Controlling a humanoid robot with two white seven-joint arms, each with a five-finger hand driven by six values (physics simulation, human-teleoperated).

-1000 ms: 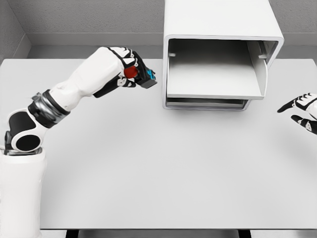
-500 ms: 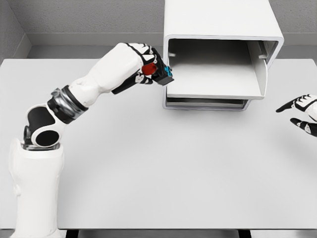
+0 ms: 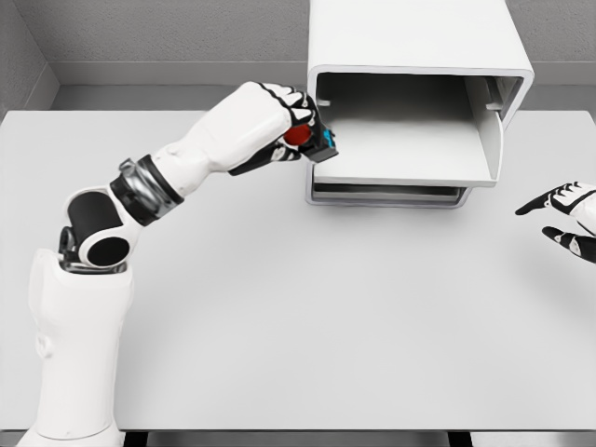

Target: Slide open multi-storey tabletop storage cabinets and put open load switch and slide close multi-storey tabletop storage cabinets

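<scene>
white boxy tabletop cabinet (image 3: 410, 37) drawer mouth open, unobstructed | left hand (image 3: 279, 126) w/ switch at its left wall edge | grey table (image 3: 307, 317) in front clear

White multi-storey storage cabinet (image 3: 419, 37) at table's far edge, upper drawer (image 3: 410, 154) slid open. Load switch (image 3: 312, 138), black body, red knob, blue end, held tilted at drawer's left front corner.

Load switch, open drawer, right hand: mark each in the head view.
load switch (image 3: 300, 136): head view, on its red knob, held in the left hand (image 3: 275, 126).
open drawer (image 3: 410, 154): head view, on its bare floor.
right hand (image 3: 570, 214): head view, on the palm, at the right edge.
</scene>
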